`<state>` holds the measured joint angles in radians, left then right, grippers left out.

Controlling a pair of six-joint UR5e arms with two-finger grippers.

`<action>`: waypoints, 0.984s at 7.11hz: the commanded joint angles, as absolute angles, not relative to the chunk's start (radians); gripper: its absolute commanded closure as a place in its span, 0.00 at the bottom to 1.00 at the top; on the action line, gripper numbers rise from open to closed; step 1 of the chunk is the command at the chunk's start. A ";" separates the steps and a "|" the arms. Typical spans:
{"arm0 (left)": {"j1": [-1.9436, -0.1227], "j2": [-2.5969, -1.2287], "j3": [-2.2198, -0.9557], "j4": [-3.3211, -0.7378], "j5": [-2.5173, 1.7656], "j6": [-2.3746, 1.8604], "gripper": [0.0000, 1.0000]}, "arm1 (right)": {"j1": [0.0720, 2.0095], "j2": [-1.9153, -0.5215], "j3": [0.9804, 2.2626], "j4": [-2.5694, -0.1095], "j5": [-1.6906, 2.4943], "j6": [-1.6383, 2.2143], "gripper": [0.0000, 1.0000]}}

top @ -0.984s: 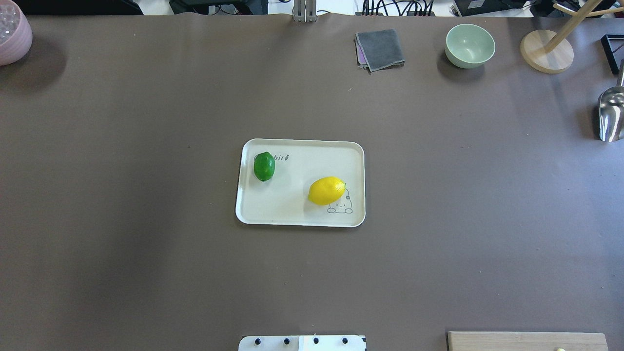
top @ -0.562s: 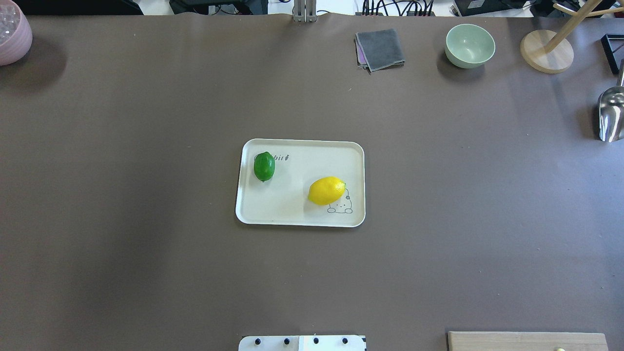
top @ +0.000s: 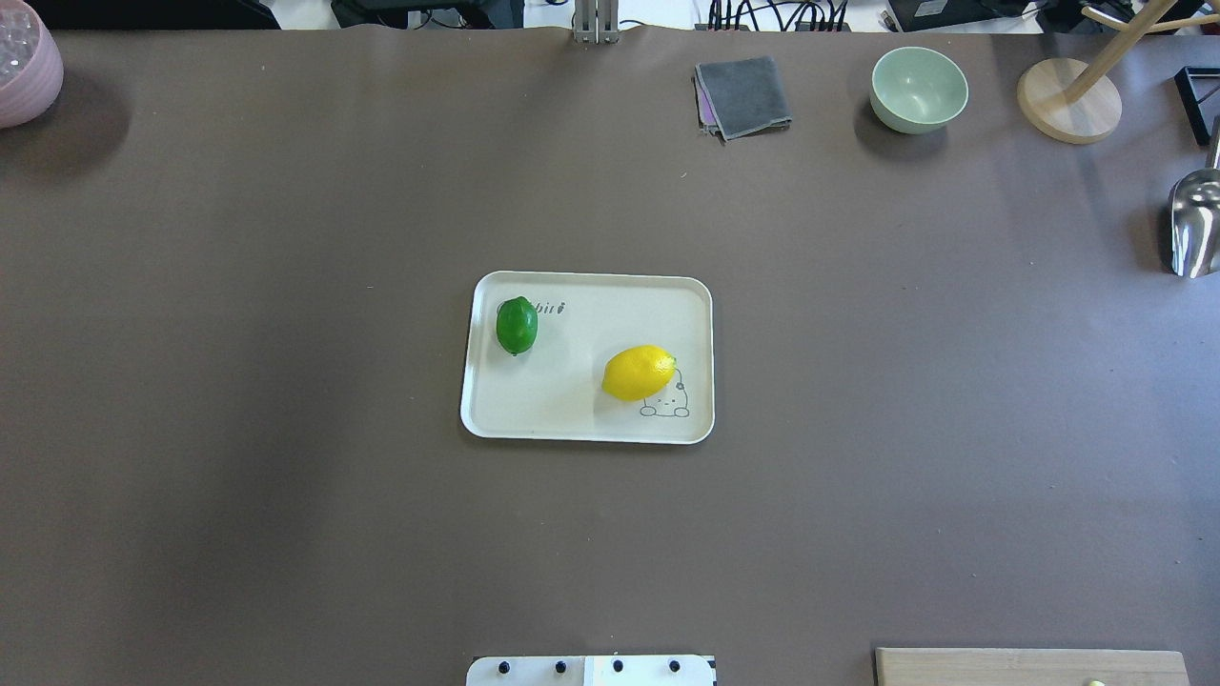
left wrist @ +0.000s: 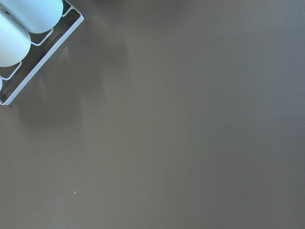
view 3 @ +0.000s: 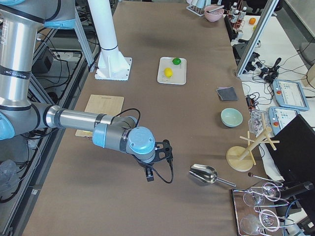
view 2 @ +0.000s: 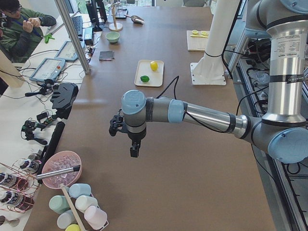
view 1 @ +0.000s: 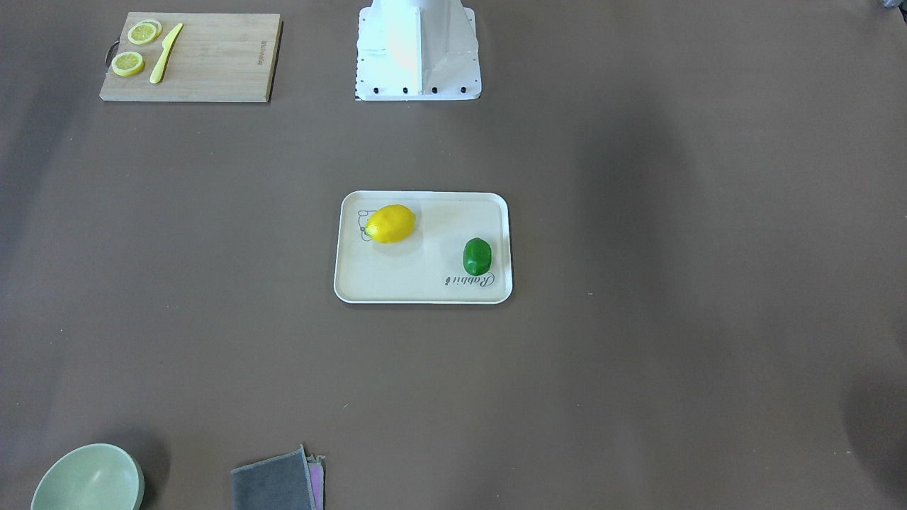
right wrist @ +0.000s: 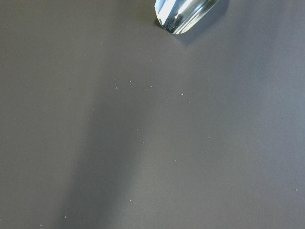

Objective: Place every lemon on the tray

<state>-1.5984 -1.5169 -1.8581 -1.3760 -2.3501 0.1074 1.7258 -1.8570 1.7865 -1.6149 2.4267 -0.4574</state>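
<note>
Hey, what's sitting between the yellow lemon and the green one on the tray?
Nothing: only bare tray separates the yellow lemon and the green lemon, as the overhead exterior view shows.

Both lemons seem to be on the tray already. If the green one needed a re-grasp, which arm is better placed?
Left, probably: the green lemon lies on the tray's left side, nearer the left pincer; the right pincer hangs far off on the other side.

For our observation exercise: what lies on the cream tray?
A yellow lemon and a green lemon, apart. The yellow overlaps the animal drawing; from overhead, the green hides some script.
</note>
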 commanded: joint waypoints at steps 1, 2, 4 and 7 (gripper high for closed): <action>-1.598 -1.516 -1.855 -1.376 -2.350 0.107 0.01 | 1.726 -1.911 1.786 -1.504 2.428 -0.457 0.00; -1.600 -1.516 -1.853 -1.376 -2.350 0.107 0.01 | 1.726 -1.917 1.784 -1.488 2.430 -0.457 0.00; -1.600 -1.516 -1.855 -1.374 -2.350 0.106 0.01 | 1.726 -1.917 1.786 -1.486 2.430 -0.456 0.00; -1.600 -1.505 -1.859 -1.376 -2.350 0.106 0.01 | 1.726 -1.916 1.786 -1.486 2.430 -0.454 0.00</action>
<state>-1.5999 -1.5083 -1.8572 -1.3758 -2.3500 0.1059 1.7257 -1.9171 1.7854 -1.4867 2.4298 -0.4553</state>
